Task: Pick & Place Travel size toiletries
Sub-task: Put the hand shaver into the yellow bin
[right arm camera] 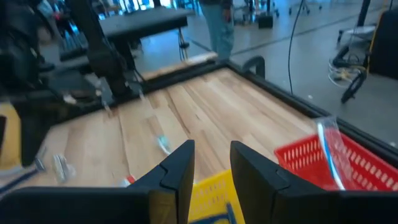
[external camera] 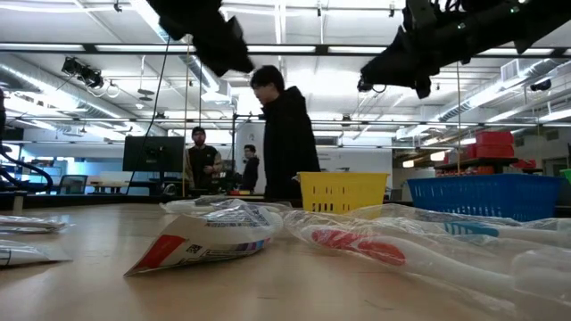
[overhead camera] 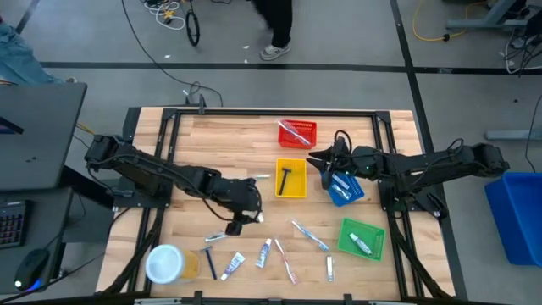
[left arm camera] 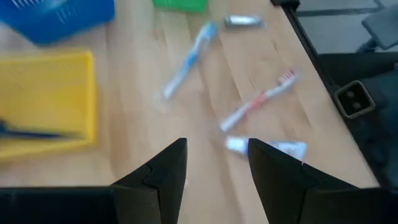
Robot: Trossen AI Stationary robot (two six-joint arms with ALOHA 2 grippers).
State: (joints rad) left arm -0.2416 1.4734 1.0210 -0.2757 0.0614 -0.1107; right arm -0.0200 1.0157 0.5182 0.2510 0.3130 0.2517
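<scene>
Toiletries [overhead camera: 264, 252] lie loose on the near table, just below and ahead of the left gripper [overhead camera: 246, 209], whose fingers stand apart and empty, poised to pick. Right gripper [overhead camera: 326, 161], part-open and empty, hangs between yellow tray [overhead camera: 291, 179] and blue tray [overhead camera: 345, 189].

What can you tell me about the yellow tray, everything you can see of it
The yellow tray is a small square basket that looks like plastic, with slotted walls, as the low view shows. It sits upright on the wooden table near the middle, below the red tray and left of the blue tray in the high view. One black razor lies inside it. Neither gripper touches it.
</scene>
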